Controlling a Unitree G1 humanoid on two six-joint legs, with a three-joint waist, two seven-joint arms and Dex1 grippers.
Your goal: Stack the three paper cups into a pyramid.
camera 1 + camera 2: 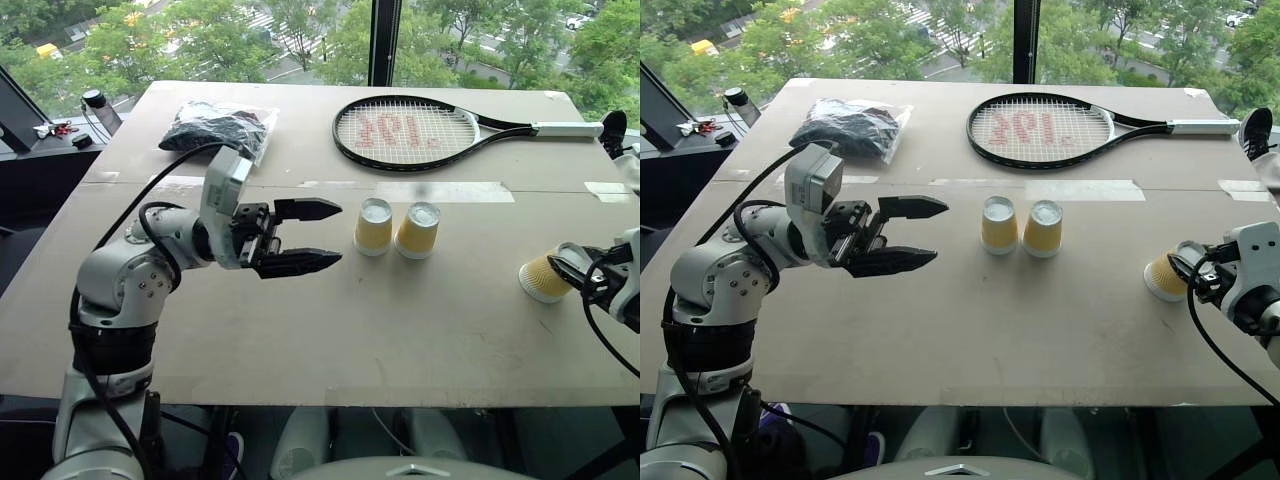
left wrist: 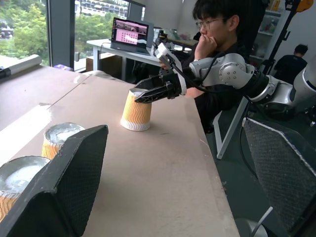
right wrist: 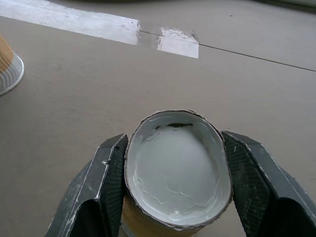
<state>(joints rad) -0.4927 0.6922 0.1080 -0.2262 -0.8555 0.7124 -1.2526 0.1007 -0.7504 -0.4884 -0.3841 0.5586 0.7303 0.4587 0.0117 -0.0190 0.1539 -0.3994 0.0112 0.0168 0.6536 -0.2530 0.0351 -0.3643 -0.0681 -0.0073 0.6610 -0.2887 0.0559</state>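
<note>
Cups: two (image 1: 373, 226) (image 1: 417, 230) stand upside down, side by side, mid-table; my right gripper (image 3: 173, 168) pinches the third (image 3: 177, 170), near the table's right edge. I should lift it straight and squeeze gently; left gripper (image 1: 305, 237) waits open.

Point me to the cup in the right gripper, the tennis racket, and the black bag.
gripped cup (image 3: 177, 168), right wrist view, on its white upturned base.
tennis racket (image 1: 405, 132), left eye view, on the strings.
black bag (image 1: 215, 128), left eye view, on its middle.
</note>
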